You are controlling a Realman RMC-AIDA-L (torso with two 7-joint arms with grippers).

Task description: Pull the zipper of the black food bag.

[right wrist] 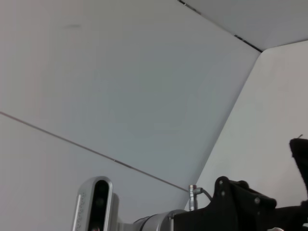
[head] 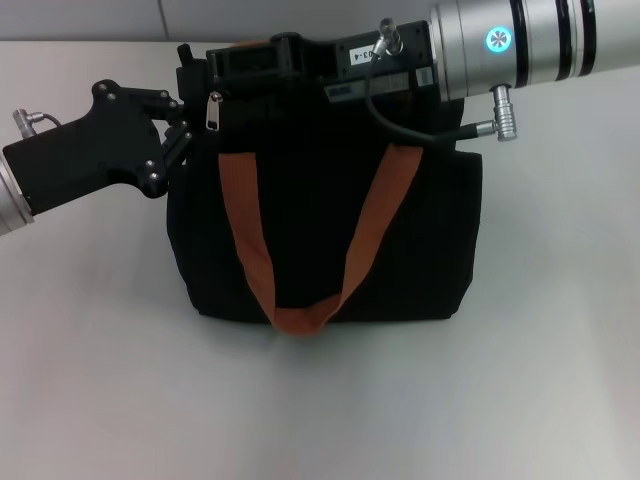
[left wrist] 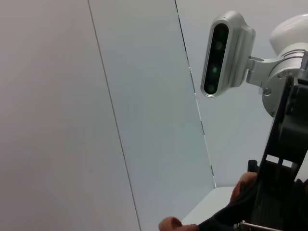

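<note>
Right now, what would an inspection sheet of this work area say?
Surface: plain white table, bare around the bag.
Job's things: black food bag stands upright, orange strap hanging down its front; silver zipper at its top corner on the robot's left.
Clutter: nothing seen.
Grippers: left gripper at the bag's top corner beside the zipper; right gripper lies along the bag's top edge.
Cables: short black cable looping under the right wrist.
Surroundings: pale panelled wall.
</note>
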